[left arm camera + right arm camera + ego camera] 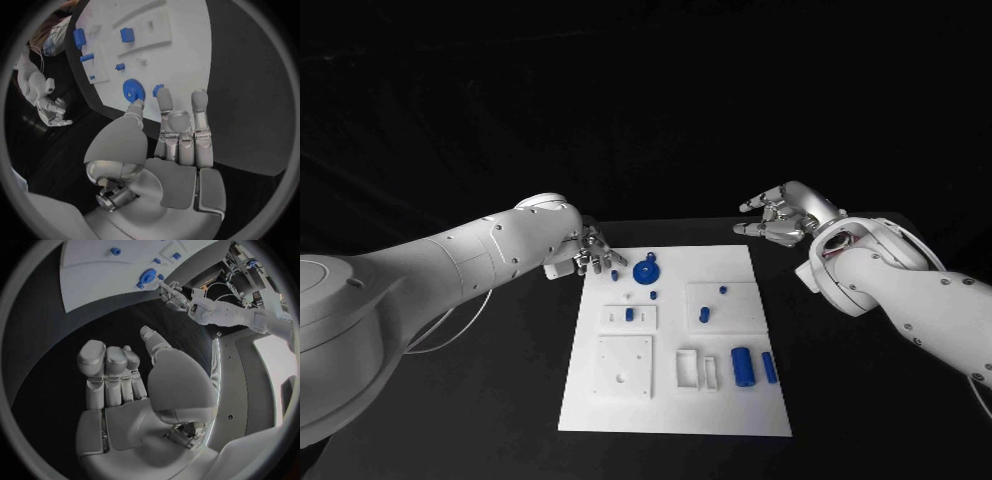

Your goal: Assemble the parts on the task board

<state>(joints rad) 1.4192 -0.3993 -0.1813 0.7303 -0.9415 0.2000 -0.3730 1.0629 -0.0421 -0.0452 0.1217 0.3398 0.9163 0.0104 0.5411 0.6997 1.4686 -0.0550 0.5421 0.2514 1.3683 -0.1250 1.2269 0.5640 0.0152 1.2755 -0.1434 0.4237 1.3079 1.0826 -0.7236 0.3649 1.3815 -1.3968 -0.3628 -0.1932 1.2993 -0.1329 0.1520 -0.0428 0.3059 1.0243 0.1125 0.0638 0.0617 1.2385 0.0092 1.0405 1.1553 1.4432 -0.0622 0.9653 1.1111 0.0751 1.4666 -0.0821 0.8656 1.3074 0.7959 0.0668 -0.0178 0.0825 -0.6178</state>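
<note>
- Fingers of the left hand (596,250) hover apart and empty at the task board's (733,410) far left corner, just beside a small blue part (616,273) and the blue disc (648,271).
- Right hand (780,218) waits beyond the far right corner, fingers curled, holding nothing.
- Risk: descending fingertips could nudge the small part off the edge, or knock the disc.

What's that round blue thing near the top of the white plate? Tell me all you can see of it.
The round blue disc looks like smooth plastic, with a raised hub in its middle and a small knob at its far edge. It lies flat on the task board near its far left corner. The left hand hovers beside it; I cannot tell whether it touches.
</note>
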